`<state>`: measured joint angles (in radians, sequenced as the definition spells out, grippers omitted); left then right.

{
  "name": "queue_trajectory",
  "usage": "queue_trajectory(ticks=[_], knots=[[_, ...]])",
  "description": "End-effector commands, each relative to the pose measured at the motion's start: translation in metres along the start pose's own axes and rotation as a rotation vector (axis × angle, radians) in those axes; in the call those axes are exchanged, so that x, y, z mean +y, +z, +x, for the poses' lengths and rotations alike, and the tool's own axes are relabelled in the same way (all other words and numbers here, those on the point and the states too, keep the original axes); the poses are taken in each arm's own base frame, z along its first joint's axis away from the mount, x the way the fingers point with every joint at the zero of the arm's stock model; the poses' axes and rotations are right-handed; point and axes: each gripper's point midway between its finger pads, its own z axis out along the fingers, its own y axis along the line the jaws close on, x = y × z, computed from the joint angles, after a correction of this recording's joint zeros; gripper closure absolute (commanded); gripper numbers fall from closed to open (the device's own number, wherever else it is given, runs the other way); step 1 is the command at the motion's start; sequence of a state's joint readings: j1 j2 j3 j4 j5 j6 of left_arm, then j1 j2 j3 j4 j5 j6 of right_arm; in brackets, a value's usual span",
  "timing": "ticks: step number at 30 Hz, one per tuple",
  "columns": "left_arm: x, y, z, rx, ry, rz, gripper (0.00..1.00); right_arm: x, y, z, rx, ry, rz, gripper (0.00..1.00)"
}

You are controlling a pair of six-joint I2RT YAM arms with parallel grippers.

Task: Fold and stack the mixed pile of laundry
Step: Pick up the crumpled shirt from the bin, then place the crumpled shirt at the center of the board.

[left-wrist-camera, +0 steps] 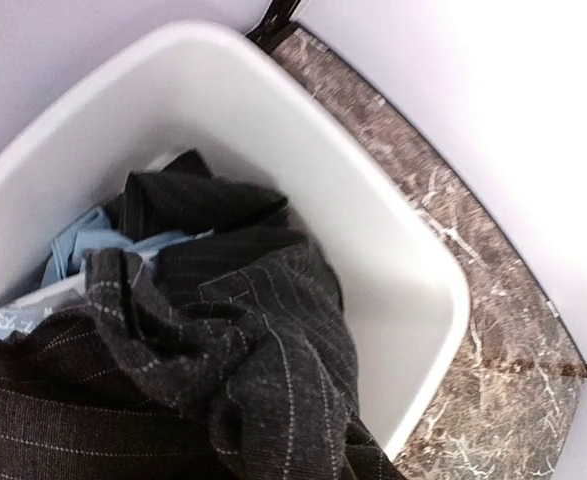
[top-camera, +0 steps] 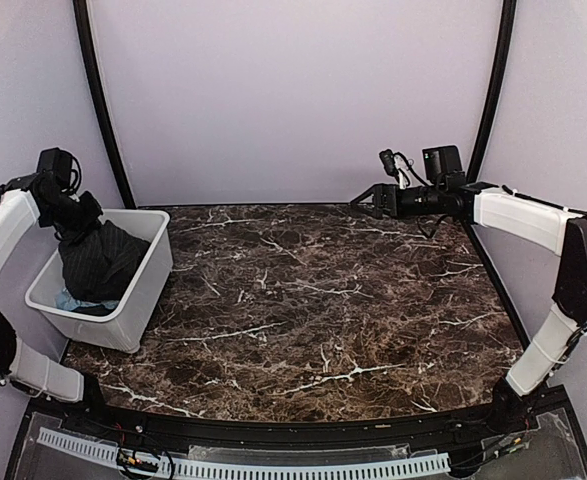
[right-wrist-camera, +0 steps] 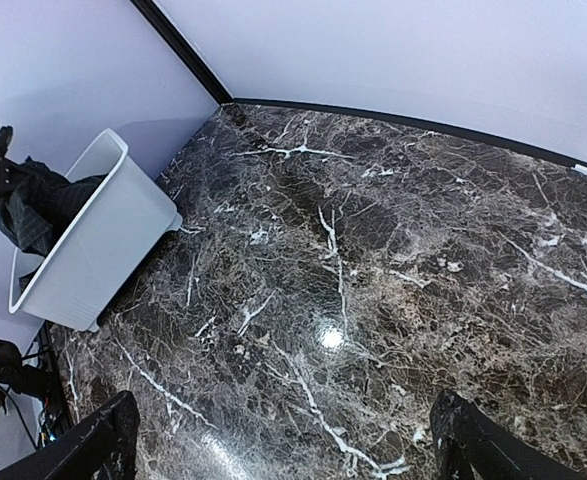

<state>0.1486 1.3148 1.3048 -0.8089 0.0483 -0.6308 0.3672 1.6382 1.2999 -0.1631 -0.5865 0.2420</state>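
Because the black pinstriped shirt (top-camera: 101,262) hangs bunched from a single pinch, with its lower folds inside the white plastic bin (top-camera: 141,300) and resting on the light blue T-shirt (left-wrist-camera: 85,238), the step in hand is judged to be extraction of the first garment. To do it well, the lift should go straight up until the trailing cloth clears the rim, so that it neither drags the T-shirt along nor tips the bin. The shirt should then be carried over the bare marble tabletop (top-camera: 323,300) and laid flat before any fold is attempted. A pinch on bundled layers may slip, so a slow rise is advisable.

Left gripper (top-camera: 74,210): above the bin's far left corner, clenched on a gathered peak of the shirt in the top view. Its fingers do not show in its own wrist view, where dark pinstriped cloth fills the foreground.

Right gripper (right-wrist-camera: 288,445): jaws spread wide, empty, touching nothing, held above the far right part of the table, well apart from the bin.

Both garments are at the table's left edge, in or over the bin.
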Motion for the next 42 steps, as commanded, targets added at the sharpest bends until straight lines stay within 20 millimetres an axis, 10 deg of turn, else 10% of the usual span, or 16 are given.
queue_trajectory(ticks=[1, 14, 21, 27, 36, 42], knots=[[-0.031, -0.052, -0.030, -0.108, 0.071, 0.119, 1.00, 0.016, -0.006, -0.021, -0.051, -0.041, -0.031, 0.02], [-0.132, -0.188, -0.105, -0.434, 0.226, 0.528, 1.00, 0.022, -0.009, -0.032, -0.068, -0.049, -0.045, 0.02], [-0.228, -0.246, -0.117, -0.364, 0.310, 1.004, 1.00, 0.023, -0.024, -0.046, -0.110, -0.040, -0.062, 0.02], [-0.321, -0.302, -0.064, -0.348, 0.539, 1.263, 1.00, 0.019, -0.046, -0.056, -0.155, -0.009, -0.082, 0.02], [-0.401, -0.351, 0.043, -0.179, 0.733, 1.734, 1.00, 0.019, -0.080, -0.069, -0.209, -0.013, -0.046, 0.02], [-0.448, -0.309, 0.135, 0.095, 0.747, 1.801, 1.00, 0.010, -0.101, -0.073, -0.250, 0.010, -0.010, 0.02]])
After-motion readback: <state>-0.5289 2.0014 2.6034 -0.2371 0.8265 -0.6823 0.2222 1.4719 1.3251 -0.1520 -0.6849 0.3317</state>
